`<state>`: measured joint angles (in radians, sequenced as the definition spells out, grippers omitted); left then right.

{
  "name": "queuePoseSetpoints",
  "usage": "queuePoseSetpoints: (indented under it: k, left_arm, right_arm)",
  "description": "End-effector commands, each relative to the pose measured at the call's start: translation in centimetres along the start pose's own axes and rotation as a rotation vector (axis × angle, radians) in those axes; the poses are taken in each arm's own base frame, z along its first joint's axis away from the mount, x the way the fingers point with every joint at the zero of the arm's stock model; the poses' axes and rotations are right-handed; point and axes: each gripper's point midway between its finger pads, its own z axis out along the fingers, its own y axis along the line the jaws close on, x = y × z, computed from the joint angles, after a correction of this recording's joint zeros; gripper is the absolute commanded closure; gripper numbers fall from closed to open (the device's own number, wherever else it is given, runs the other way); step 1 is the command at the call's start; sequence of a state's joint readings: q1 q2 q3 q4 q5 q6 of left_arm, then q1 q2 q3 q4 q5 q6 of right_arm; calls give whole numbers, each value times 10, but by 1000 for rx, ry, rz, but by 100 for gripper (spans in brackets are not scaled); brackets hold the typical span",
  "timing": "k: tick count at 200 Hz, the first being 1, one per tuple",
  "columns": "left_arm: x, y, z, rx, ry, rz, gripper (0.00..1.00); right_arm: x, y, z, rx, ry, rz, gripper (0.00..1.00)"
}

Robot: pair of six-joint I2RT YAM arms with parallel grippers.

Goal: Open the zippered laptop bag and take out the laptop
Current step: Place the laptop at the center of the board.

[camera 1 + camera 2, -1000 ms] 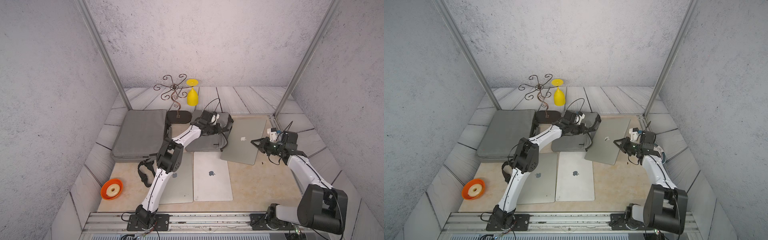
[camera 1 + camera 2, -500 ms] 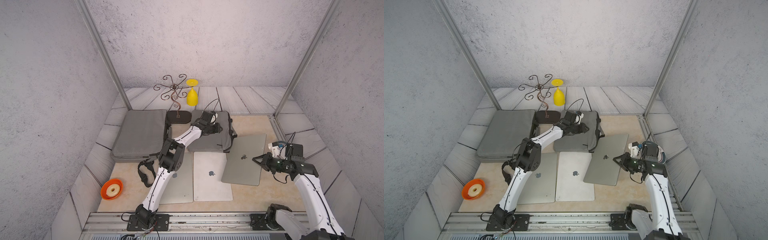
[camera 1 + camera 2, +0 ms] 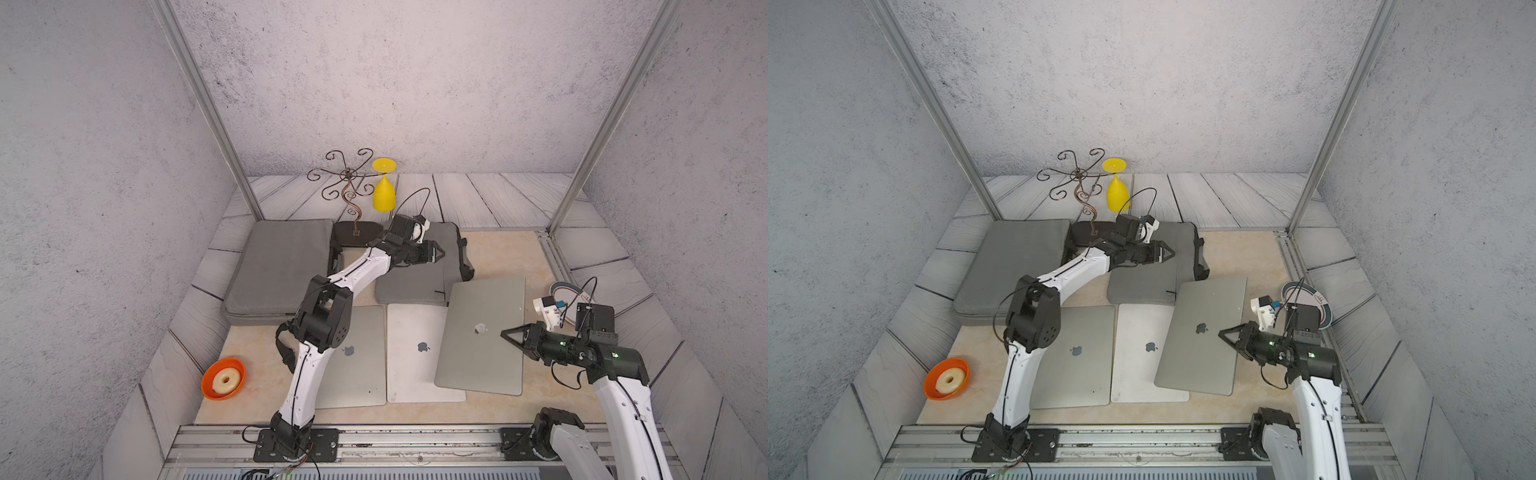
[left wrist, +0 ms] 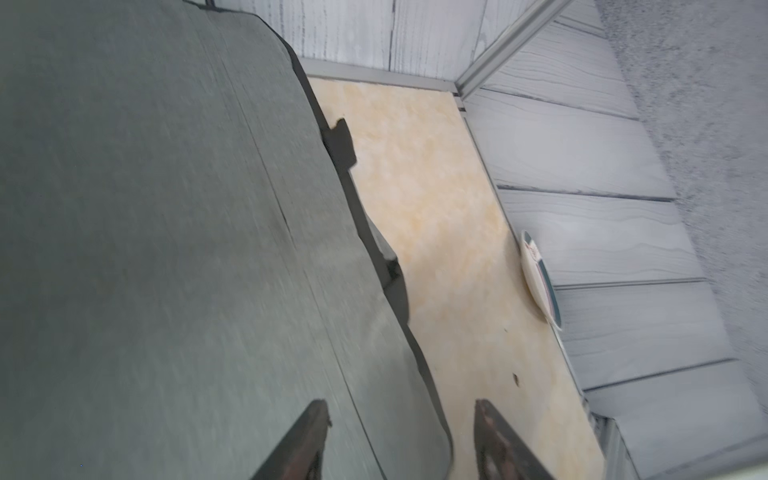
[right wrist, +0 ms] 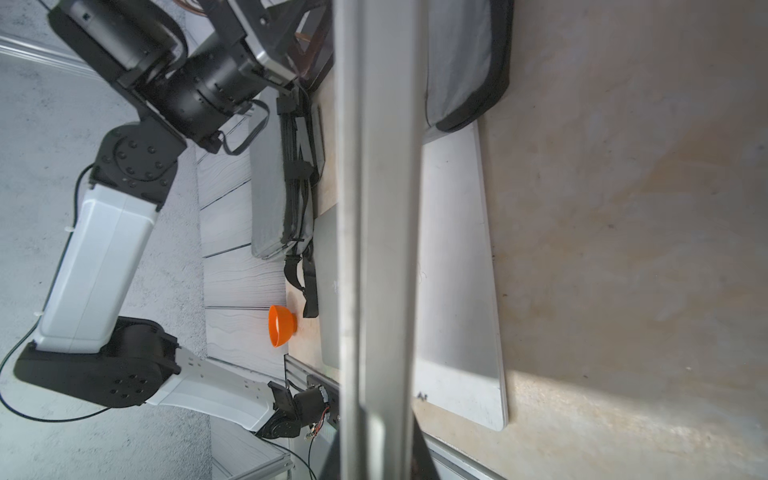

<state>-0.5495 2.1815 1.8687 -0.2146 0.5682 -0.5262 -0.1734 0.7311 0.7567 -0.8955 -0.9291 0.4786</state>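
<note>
Standing at the front of the desk (image 3: 498, 257), you would find two robot arms at work on a beige surface.

The right end effector (image 3: 505, 332) is clamped on the right edge of a silver laptop (image 3: 469, 353), which is out of its bag and sits toward the front right of the desk. The laptop is closed, logo side up, and turned slightly askew. Its left side overlaps the right edge of a white laptop (image 3: 419, 357) lying flat near the front edge. In the right wrist view the held laptop appears edge-on as a long pale strip (image 5: 378, 208).

The left arm reaches to the back middle of the desk, where the grey laptop bag (image 3: 415, 282) lies flat. The left end effector (image 3: 440, 252) hovers just above the bag with its jaws well apart and nothing between them; the left wrist view shows one dark fingertip over the fabric and the other over the beige desk beside it. The bag's black zip edging along its right side lies wavy and slack.

A grey laptop (image 3: 361, 365) lies just left of the white one. A larger grey bag (image 3: 282, 266) fills the back left. An orange bowl (image 3: 224, 378) holding a ring doughnut sits on the desk at the front left corner. A yellow goblet (image 3: 383, 195), upside down, and a curly metal stand (image 3: 349, 178) are at the back. A plate (image 3: 561, 286) lies off the right edge.
</note>
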Motion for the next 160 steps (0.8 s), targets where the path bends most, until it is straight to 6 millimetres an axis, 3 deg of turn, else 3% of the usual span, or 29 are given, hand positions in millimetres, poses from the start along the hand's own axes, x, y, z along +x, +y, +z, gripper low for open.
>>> queuePoseSetpoints:
  k: [1, 28, 59, 83, 129, 160]
  left_arm:
    - [-1, -25, -49, 93, 6, -8, 34]
    - [26, -44, -92, 173, 57, -16, 31]
    - [61, -34, -132, 221, 120, -64, 25]
    - [77, -38, -158, 290, 136, -69, 22]
    - [104, -47, -166, 416, 165, -131, 22]
    - [107, -50, -166, 464, 180, -186, 24]
  right_arm:
    - [-12, 38, -3, -193, -33, -121, 100]
    - [-24, 47, 3, -256, -43, -143, 100]
    - [-37, 51, 12, -330, -46, -140, 100]
    - [-41, 58, 18, -378, -25, -150, 100]
    - [-55, 82, 35, -500, -1, -145, 100]
    - [-57, 92, 50, -542, 31, -142, 100]
